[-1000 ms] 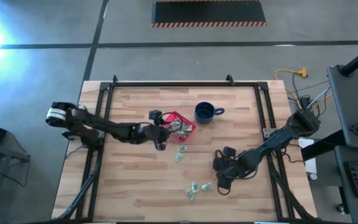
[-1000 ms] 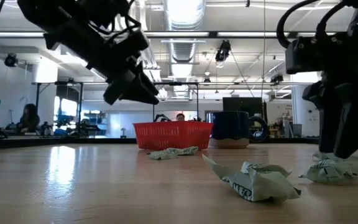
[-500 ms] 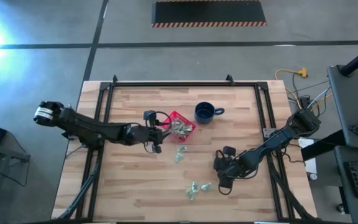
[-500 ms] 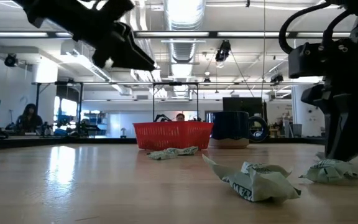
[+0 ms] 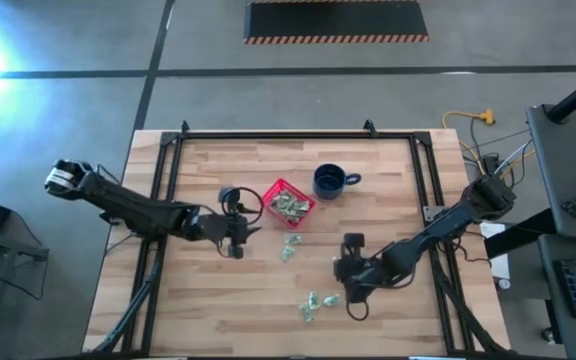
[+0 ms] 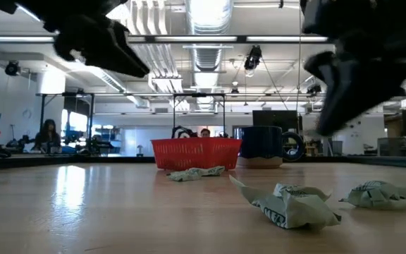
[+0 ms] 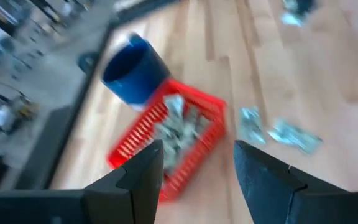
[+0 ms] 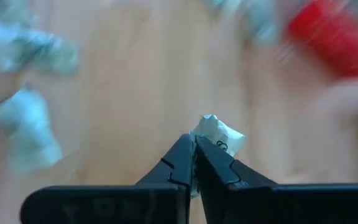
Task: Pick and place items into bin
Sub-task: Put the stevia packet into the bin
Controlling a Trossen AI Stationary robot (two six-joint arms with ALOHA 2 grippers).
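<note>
The red bin stands mid-table and holds several pale green-and-white items. The dark blue mug is at its far right. More items lie loose on the wood: one close to the bin and a few nearer the front edge. My right gripper hangs above the table beside that front group, shut on one item. My left gripper is open to the left of the bin, holding nothing. My right gripper pinches one crinkled wrapped item between its two fingertips. Most of the item sticks out past the finger ends. It is lifted clear of the table.
Bare wood lies to the left of the bin and along the near edge. A black frame runs round the far and side edges of the table. In the low view, loose items lie in front of the bin and mug.
My right gripper has shut on an item at the table and risen clear with it. My left gripper, still open, has drawn back from over the bin toward the table's left edge.
</note>
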